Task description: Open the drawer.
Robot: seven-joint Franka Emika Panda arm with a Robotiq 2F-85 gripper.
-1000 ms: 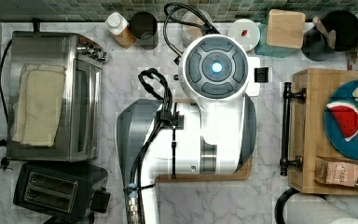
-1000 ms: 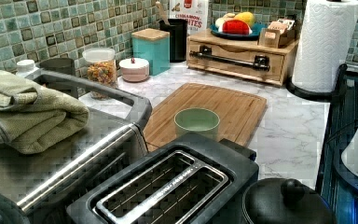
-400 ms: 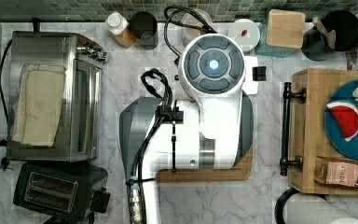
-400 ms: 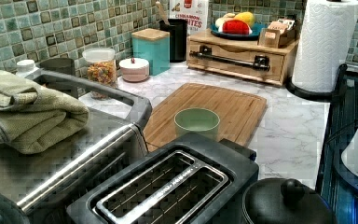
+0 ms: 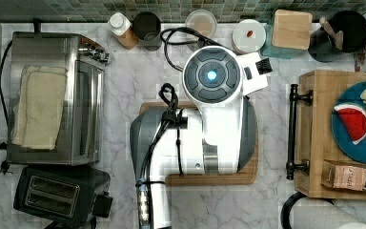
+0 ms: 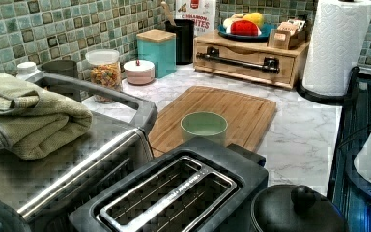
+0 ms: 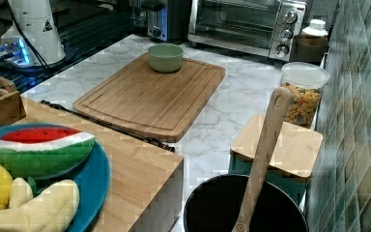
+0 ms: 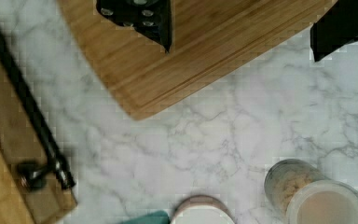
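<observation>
Top view: the Panda arm (image 5: 205,129) hangs high over the bamboo cutting board (image 5: 248,174), well apart from the drawer (image 5: 314,138) at the top view's right edge; the handle (image 5: 293,131) faces the arm, so a pull would draw it toward the board.

Left view: the drawer sits shut at the back of the marble tabletop (image 6: 299,140), its black bar reachable from the open side, a fruit plate (image 6: 244,30) resting on its box.

Right view: a green bowl (image 7: 165,57) stands on the board's far end, away from the likely pull path.

Wrist view: the jaws (image 8: 242,28) stand wide open, gripping nothing, above the board's corner; the handle lies off to one side, not yet approached.
</observation>
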